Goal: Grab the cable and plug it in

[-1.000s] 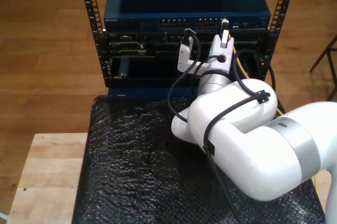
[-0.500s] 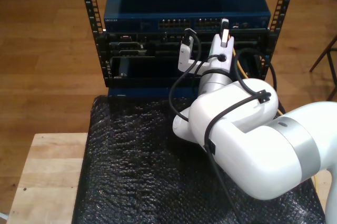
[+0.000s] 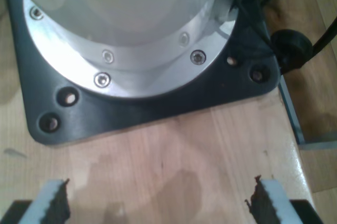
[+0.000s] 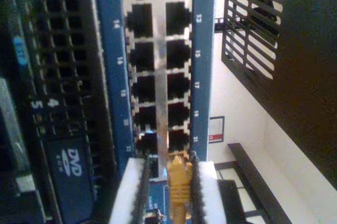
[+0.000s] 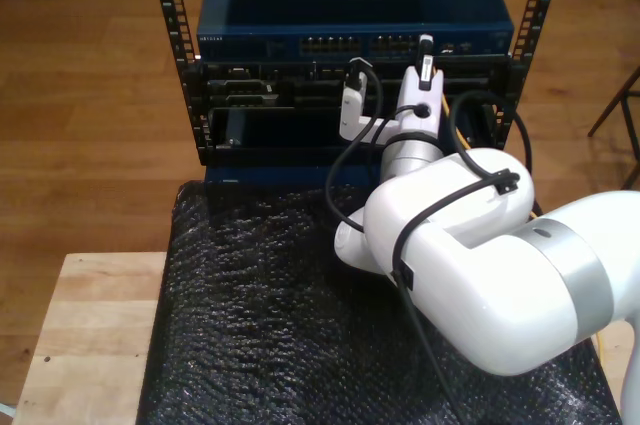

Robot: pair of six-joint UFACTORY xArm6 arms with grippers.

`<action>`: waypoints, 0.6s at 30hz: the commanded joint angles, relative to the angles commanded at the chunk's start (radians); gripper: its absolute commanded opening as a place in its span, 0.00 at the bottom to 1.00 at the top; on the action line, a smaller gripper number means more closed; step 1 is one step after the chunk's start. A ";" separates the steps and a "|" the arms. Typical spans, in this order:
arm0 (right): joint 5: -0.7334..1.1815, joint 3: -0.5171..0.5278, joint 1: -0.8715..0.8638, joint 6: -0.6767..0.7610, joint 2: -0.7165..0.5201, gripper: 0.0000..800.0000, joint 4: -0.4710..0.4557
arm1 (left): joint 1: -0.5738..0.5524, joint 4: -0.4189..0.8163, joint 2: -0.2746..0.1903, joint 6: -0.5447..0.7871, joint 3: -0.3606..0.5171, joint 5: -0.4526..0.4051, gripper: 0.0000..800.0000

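The yellow-orange cable (image 4: 179, 184) is being let go at its plug end by the fingers of my second gripper (image 4: 168, 165). The plug tip sits just in front of the end row of ports (image 4: 158, 71) on the blue switch (image 4: 205, 34); whether it touches a port I cannot tell. In the exterior view my second gripper (image 5: 424, 50) points at the switch (image 5: 260, 20) near its port row, with a loop of the cable (image 5: 458, 130) behind the arm. My first gripper (image 3: 158, 205) stands open over bare wood, its pads (image 3: 55, 203) far apart, nothing between them.
The switch sits in a black rack with perforated rails (image 5: 172, 35) and darker units below. A black bubble mat (image 5: 250, 325) covers the wooden table (image 5: 90, 345). A black arm cable (image 5: 345, 160) loops beside the wrist. A robot base plate (image 3: 63, 113) lies ahead of my first gripper.
My second gripper has crept slightly closer to the switch's port row, the arm's elbow shifting a little to the exterior view's right. The cable is being let go.
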 joint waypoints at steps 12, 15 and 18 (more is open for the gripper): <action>0.029 0.167 0.005 0.000 -0.129 0.48 0.000 | 0.000 -0.002 0.000 0.000 0.000 0.000 1.00; 0.038 0.215 0.009 0.000 -0.169 0.49 0.000 | 0.000 -0.002 0.000 0.000 0.000 0.000 1.00; 0.048 0.259 0.012 0.000 -0.215 0.51 0.000 | 0.000 0.000 0.000 0.000 0.002 0.000 1.00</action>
